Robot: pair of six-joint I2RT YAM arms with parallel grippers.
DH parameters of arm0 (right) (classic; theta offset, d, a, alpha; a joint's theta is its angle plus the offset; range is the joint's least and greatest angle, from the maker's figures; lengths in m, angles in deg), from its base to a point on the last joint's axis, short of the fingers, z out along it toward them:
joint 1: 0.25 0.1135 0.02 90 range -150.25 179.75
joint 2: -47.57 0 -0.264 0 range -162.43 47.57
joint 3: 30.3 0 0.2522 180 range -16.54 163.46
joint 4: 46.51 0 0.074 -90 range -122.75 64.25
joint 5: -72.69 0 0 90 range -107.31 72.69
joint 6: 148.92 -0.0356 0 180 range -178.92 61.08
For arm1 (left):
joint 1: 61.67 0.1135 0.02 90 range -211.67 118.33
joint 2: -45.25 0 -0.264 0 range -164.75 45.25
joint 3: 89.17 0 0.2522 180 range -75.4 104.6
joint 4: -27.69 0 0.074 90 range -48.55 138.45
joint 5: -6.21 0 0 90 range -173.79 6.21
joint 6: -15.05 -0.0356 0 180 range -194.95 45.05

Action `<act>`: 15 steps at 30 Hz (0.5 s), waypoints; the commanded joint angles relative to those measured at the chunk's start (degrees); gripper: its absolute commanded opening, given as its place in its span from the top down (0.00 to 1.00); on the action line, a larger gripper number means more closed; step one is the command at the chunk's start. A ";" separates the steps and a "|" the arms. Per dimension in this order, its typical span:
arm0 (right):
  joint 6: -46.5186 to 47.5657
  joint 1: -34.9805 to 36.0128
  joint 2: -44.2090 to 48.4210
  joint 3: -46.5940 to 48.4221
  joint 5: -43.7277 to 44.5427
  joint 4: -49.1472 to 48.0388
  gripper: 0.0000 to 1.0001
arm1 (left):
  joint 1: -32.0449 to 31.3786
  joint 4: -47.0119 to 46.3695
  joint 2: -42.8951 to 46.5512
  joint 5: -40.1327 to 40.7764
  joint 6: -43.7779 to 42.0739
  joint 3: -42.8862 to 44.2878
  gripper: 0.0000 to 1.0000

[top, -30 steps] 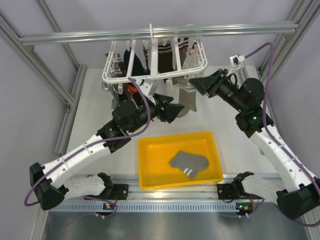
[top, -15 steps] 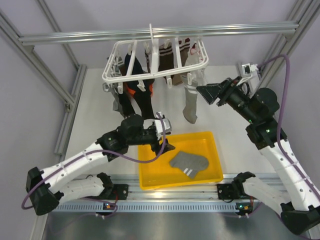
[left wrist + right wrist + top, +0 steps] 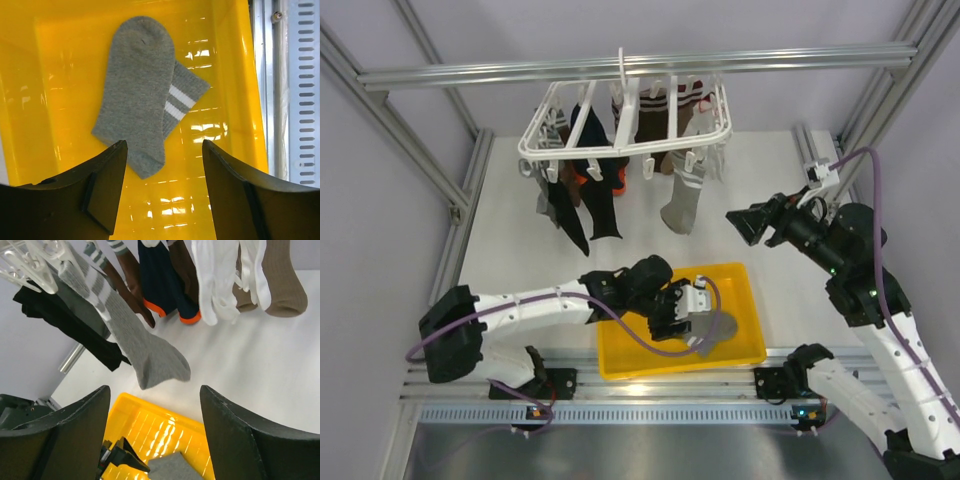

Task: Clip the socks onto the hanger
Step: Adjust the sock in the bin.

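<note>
One grey sock (image 3: 708,329) with two white stripes lies flat in the yellow tray (image 3: 620,366). In the left wrist view the sock (image 3: 140,90) fills the tray's middle. My left gripper (image 3: 680,312) is open and empty, low over the tray, its jaws straddling the sock's near end (image 3: 163,145). The other grey sock (image 3: 681,203) hangs clipped to the white hanger (image 3: 623,150), also in the right wrist view (image 3: 150,352). My right gripper (image 3: 748,224) is open and empty in the air, right of the hanger and facing it (image 3: 154,388).
Black, navy, brown and white socks (image 3: 220,280) hang from the hanger's other clips (image 3: 30,267). The hanger hooks on a metal crossbar (image 3: 470,73). The tray's rim (image 3: 240,90) runs next to the slotted rail (image 3: 305,95) at the table's near edge.
My left arm has come down from the hanger to the tray and hovers over the loose sock. My right arm has drawn back to the right. The hanger has swung slightly left.
</note>
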 commanded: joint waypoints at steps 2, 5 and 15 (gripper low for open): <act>1.34 -1.79 1.17 0.49 0.12 2.38 0.29 | -2.02 -2.74 -4.62 4.62 0.96 4.34 0.34; -0.07 -2.84 1.61 -0.04 0.38 2.73 0.30 | -4.74 -5.89 -7.62 7.95 0.54 6.01 0.35; -7.27 -11.97 -0.67 2.42 -1.54 3.61 0.33 | -8.43 -2.66 -23.61 8.76 -3.87 20.15 0.36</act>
